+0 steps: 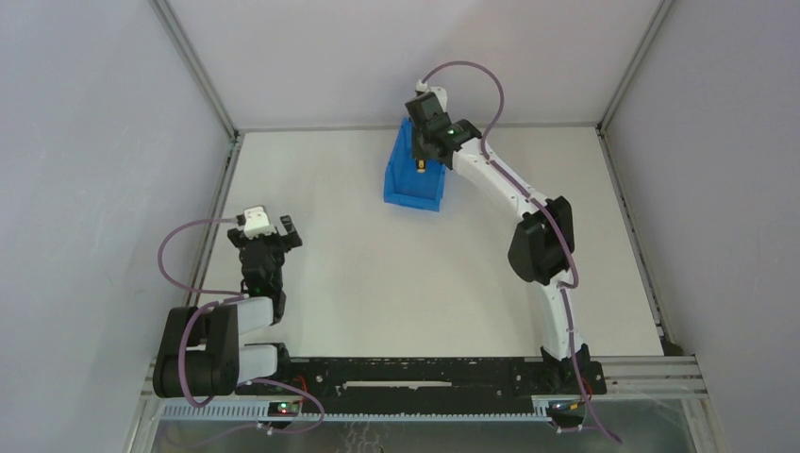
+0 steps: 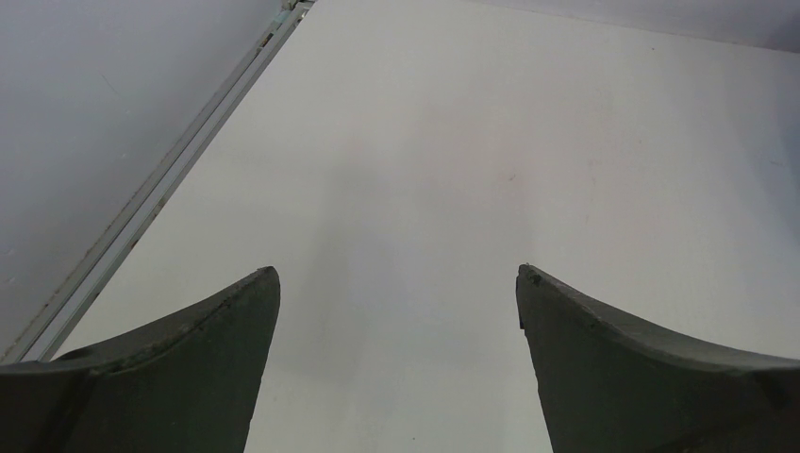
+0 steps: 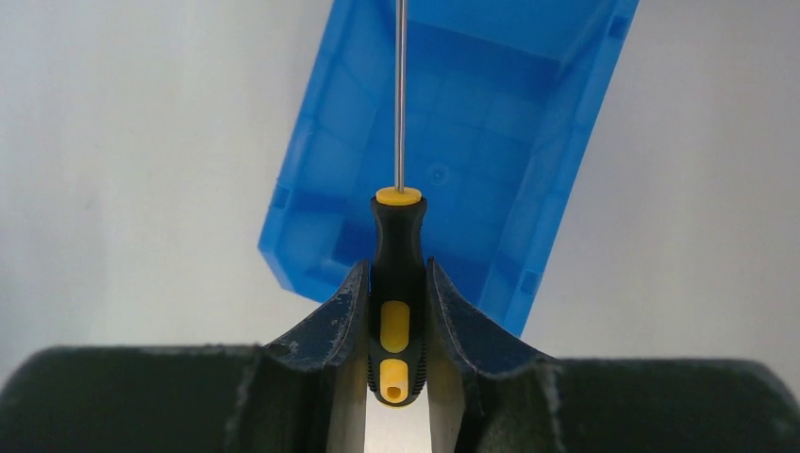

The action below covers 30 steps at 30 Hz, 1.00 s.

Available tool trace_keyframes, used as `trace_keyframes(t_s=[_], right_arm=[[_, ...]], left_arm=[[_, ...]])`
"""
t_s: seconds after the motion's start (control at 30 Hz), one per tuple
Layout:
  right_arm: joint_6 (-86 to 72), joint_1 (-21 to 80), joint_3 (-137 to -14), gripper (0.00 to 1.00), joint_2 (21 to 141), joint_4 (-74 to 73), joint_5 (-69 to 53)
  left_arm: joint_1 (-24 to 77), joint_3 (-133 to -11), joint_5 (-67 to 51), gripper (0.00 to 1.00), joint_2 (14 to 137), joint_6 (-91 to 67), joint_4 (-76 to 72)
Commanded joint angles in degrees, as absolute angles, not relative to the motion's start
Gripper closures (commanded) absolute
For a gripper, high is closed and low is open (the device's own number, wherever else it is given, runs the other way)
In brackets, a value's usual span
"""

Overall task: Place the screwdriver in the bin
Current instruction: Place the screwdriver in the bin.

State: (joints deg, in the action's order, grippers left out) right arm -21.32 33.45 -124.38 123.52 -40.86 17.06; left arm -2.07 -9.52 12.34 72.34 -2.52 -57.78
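Top external view: right arm (image 1: 542, 247) reaches toward 12 o'clock, right gripper (image 3: 396, 283) clamping the screwdriver (image 3: 397, 247) over the bin (image 1: 408, 192); left gripper (image 2: 398, 283) gapes above bare table (image 1: 377, 283).

bin (image 3: 307, 160) open-topped under right claw (image 3: 395, 264), tall walls flanking, wide table (image 2: 425, 113) ahead of left claw (image 2: 397, 269)

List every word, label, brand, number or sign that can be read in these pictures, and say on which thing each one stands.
No text can be read in any view.
The screwdriver handle shows only plain yellow inlays and no print.
The bin is bare blue plastic with a moulded grid and no label.
The right gripper, shut on the screwdriver, and the open left gripper carry no visible marks.
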Motion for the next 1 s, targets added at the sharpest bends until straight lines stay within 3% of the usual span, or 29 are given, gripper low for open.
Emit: trace_keyframes(t_s=[0.0,0.67,0.83,0.97], right_arm=[[-21.14,33.4,-123.41,0.89,125.86,-35.42,18.98],[-21.17,31.65,-124.15,0.85,137.57,-31.61,16.74],[-21.27,31.13,-124.28,0.77,139.24,-31.9,15.88],[-21.27,31.03,-124.35,0.63,139.44,-31.82,15.66]], left_arm=[[-2.35,-11.26,13.08,0.0,71.98,-1.41,-59.77],[-2.32,-11.3,13.05,0.0,71.98,-1.4,-59.76],[-2.33,-11.31,13.01,0.0,71.98,-1.41,-59.73],[-2.37,-11.28,13.01,0.0,71.98,-1.41,-59.77]])
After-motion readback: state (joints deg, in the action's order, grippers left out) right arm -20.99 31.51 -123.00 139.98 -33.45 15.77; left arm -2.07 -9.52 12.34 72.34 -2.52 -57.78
